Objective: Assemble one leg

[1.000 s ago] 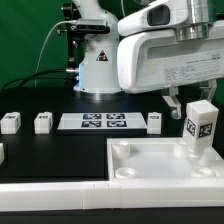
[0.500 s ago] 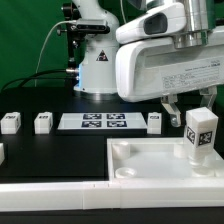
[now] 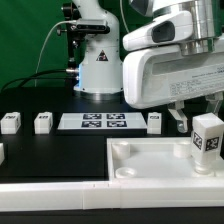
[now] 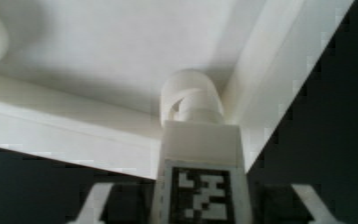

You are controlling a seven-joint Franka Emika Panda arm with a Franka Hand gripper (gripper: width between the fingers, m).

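The leg [image 3: 207,140] is a white squarish post with a black-and-white tag, upright over the tray-like tabletop's [image 3: 150,166] corner socket at the exterior view's right. My gripper [image 3: 200,122] is shut on the leg from above. In the wrist view the leg [image 4: 202,160] runs between my fingers [image 4: 108,200], and its far end meets the round corner socket [image 4: 190,92] of the tabletop [image 4: 105,50]. I cannot tell how deep it sits. My gripper [image 4: 202,208] shows at the edge of that view.
Three more legs [image 3: 10,122] [image 3: 42,122] [image 3: 154,121] lie in a row on the black table beside the marker board [image 3: 98,122]. The robot's base [image 3: 98,62] is behind them. A small white part [image 3: 2,152] lies at the exterior view's left edge.
My gripper has moved toward the exterior view's right and downward with the leg, bringing it lower onto the tabletop's right corner.
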